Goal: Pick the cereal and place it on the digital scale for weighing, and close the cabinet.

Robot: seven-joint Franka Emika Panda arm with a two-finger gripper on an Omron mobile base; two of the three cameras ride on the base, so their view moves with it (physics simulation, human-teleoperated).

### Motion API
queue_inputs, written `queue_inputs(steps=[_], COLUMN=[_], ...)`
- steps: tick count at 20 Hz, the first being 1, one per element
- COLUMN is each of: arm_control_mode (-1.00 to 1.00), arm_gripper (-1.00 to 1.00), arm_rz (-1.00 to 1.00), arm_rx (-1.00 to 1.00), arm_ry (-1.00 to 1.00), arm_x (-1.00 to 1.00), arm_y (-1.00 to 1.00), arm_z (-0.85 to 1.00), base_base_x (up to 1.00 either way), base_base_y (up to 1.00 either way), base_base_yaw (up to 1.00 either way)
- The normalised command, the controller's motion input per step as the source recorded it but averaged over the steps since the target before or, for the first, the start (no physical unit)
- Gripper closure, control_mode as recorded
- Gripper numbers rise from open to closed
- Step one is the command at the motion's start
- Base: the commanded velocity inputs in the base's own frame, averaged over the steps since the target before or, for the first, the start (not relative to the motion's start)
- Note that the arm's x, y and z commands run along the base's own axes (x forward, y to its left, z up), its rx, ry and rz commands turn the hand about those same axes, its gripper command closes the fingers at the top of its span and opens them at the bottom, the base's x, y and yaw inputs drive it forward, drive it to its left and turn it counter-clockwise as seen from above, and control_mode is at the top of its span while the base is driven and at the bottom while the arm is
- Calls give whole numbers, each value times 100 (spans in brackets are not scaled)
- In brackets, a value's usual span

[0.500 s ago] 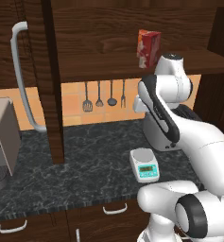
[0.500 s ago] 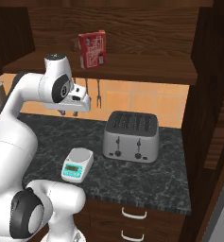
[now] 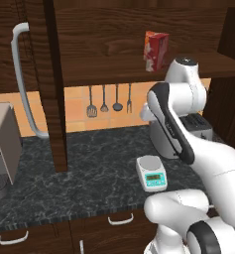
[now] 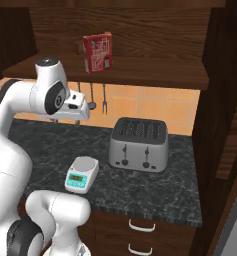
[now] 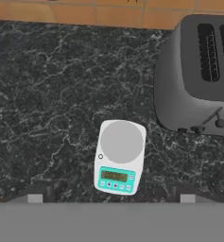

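toaster [image 5: 198,80] cut off at right edge, scale display [image 5: 114,176] digits unreadable

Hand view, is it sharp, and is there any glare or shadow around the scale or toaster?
Hand view: the digital scale and the toaster look crisp, with no glare and only faint shading at their bases. Left base view: the counter is evenly lit. Right base view: the cereal sits on a dim shelf.

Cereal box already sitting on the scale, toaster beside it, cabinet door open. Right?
Not quite. The cereal is up on the cabinet shelf, as the right base view shows; the digital scale has a bare plate. The toaster beside it and the open door are correct.
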Motion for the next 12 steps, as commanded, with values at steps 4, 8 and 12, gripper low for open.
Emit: queue_inputs(steps=[4,8,12], arm_control_mode=[-100,-100,-100], arm_gripper=[-100,-100,-100], arm_rz=[-6,-8,-8], arm_rx=[0,0,0], arm_ry=[-29,-31,-27], arm_x=[-34,-23,-4], arm_y=[0,1,0], arm_z=[28,39,56], base_base_x=[0,0,0], base_base_y=[0,0,0], base_base_yaw=[0,0,0])
